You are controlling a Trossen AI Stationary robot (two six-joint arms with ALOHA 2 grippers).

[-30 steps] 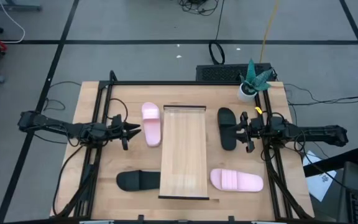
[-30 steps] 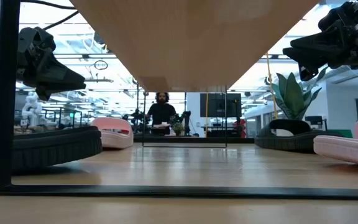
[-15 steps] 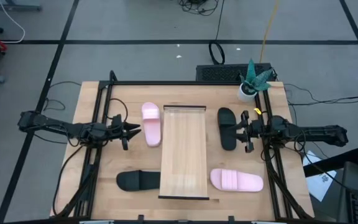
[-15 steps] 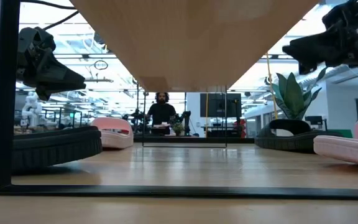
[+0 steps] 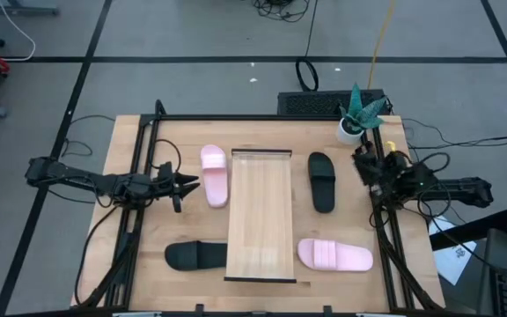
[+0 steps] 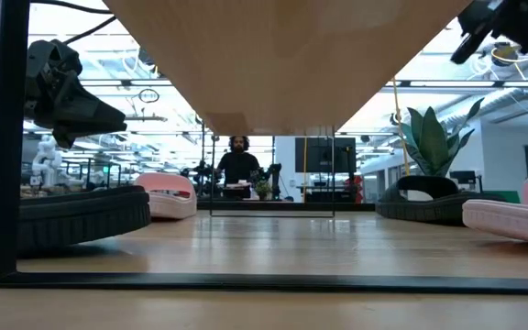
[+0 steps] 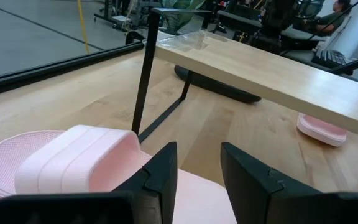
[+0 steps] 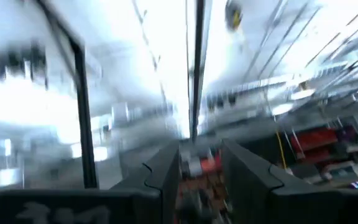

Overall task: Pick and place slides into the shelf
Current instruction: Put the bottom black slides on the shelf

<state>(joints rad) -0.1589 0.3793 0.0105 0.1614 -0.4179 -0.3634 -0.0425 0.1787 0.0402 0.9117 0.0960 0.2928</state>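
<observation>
**While four slides lie on the worktop, shelf bare, neither tool holding anything**

Worktop [image 5: 130, 273] first: plywood, dark frame rails along both sides and the far edge. Shelf [image 5: 259, 216] sits mid-worktop, long axis running near-to-far, nothing on its slats; in the low view its underside [image 6: 282, 55] fills the top of the picture.

Slides, all flat on the worktop, none on the shelf:
- far pink slide [image 5: 214, 175], left of the shelf and just beside it, long axis parallel to the shelf.
- far black slide [image 5: 322, 180], right of the shelf, also parallel to it.
- near black slide [image 5: 195, 256], left side, long axis crosswise, one end at the shelf's edge.
- near pink slide [image 5: 335, 255], right side, crosswise, just beside the shelf's near corner.

Which end is the toe: cannot tell from above.

Left tool [image 5: 186, 183] hovers just left of the far pink slide, fingers apart, nothing between them; left wrist view has that slide's strap [image 7: 73, 162] right at the fingers [image 7: 160, 177].

Right tool [image 5: 360, 161] is raised, right of the far black slide and apart from it, fingers apart, empty; wrist view blurred.

Potted plant [image 5: 357, 113] stands at the far right corner, near the right tool. Person [image 6: 238, 170] in the room behind.
</observation>
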